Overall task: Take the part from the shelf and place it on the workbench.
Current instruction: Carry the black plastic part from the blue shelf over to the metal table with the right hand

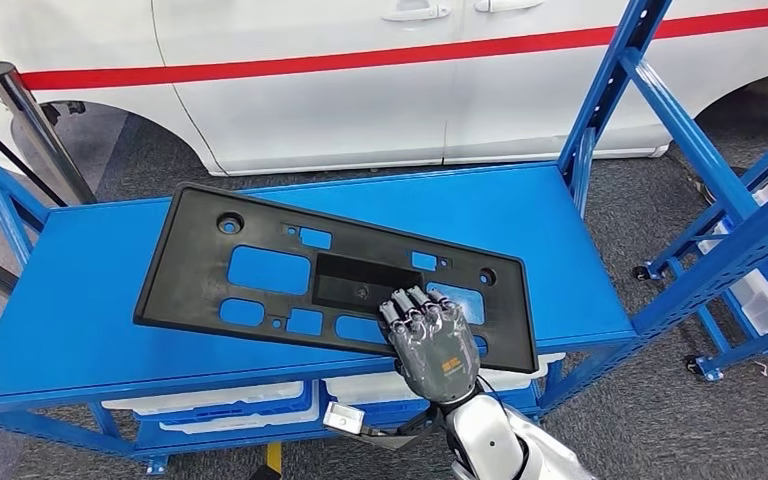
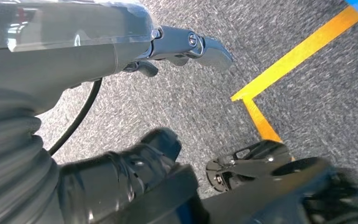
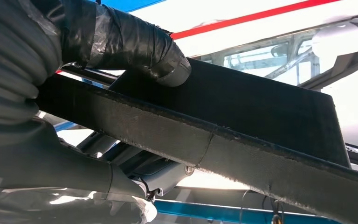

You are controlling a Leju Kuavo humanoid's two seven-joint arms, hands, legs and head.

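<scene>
The right hand [image 1: 433, 343] clamps the black panel [image 1: 260, 225] at its five o'clock edge, thumb beneath, holding it up above the blue shelf [image 1: 80, 320]. The left hand [image 2: 74, 51] hangs over the floor, holding nothing; whether its fingers are open or curled, I cannot tell.

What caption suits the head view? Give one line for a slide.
Right hand grips the near edge of the black plastic panel held above the blue shelf, white car behind.

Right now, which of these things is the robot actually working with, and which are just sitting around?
In the job:
black plastic part, held above the blue shelf
right hand, fingers over the part's near edge, thumb beneath

Just lying about:
white car
white bins under the shelf
yellow floor line
</scene>
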